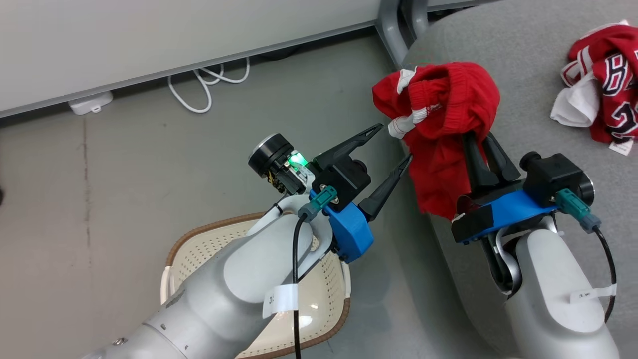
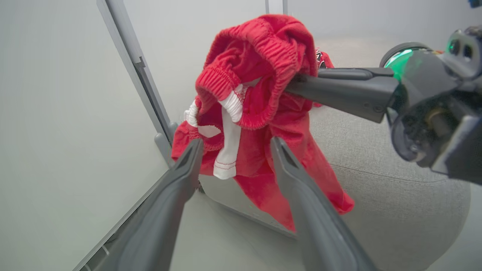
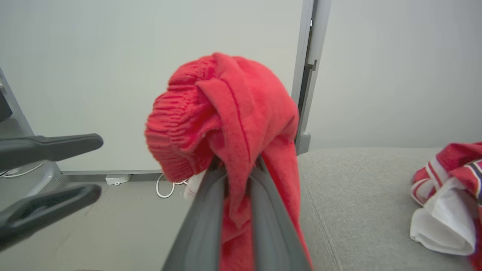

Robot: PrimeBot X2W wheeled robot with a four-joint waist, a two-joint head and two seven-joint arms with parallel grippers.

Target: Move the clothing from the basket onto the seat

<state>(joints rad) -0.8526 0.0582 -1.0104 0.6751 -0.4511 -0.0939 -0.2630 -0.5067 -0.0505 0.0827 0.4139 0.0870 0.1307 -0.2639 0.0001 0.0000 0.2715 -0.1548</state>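
Note:
My right gripper is shut on red shorts with an elastic waistband and white trim, held above the left edge of the grey seat. In the right wrist view the fabric drapes over both clamped fingers. My left gripper stands open just left of the hanging shorts, its fingers on either side of the white trim without closing on it. A second red jersey with black-and-white lettering lies on the seat at the right. The cream basket sits on the floor under my left arm.
A white cable and a small white box lie on the grey floor by the wall. A grey metal post rises beside the seat's far left corner. My left forearm hides much of the basket's inside.

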